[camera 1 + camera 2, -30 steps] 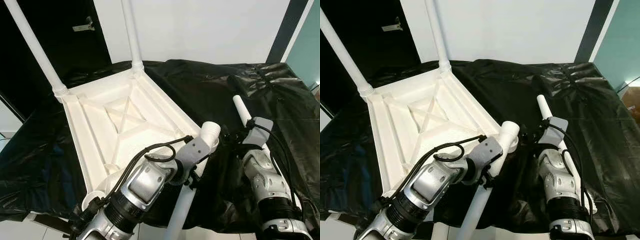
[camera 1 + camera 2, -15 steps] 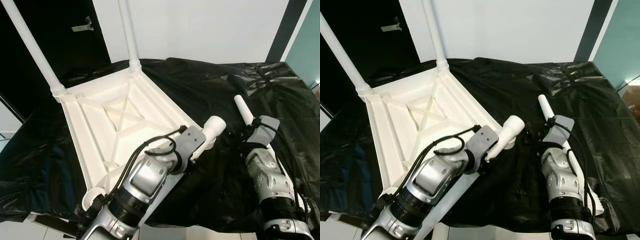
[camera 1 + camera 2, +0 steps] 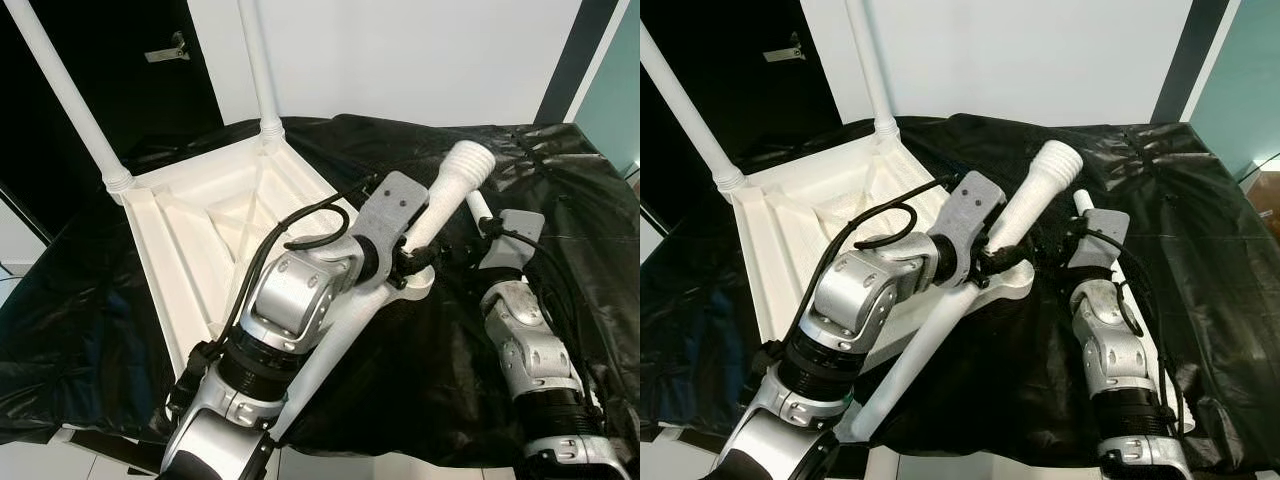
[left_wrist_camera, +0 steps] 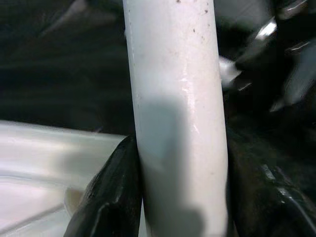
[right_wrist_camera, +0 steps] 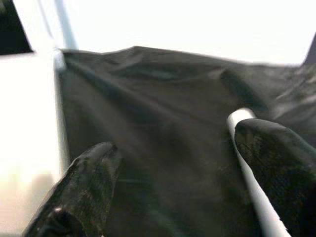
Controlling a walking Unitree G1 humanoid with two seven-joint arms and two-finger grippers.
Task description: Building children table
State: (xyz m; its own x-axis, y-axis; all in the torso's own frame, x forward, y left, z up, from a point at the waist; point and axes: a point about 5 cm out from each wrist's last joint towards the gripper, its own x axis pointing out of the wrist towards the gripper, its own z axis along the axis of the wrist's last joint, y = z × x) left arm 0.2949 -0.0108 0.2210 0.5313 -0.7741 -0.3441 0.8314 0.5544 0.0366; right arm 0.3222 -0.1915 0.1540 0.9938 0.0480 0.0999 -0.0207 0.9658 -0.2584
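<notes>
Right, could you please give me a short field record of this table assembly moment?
surface: black sheet over a work surface
tabletop: white tabletop lying upside down, two legs already standing up from its far corners
left gripper: left gripper shut on a loose leg, ribbed end raised
right gripper: right gripper open, beside a spare leg lying on the sheet

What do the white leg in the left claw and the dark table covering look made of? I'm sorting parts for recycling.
The white leg looks like moulded plastic: smooth, slightly glossy, with a ribbed threaded end. The upturned tabletop matches it, with cast ribs. The black covering seems thin plastic sheeting, crinkled and shiny. The left claw grips the leg.
</notes>
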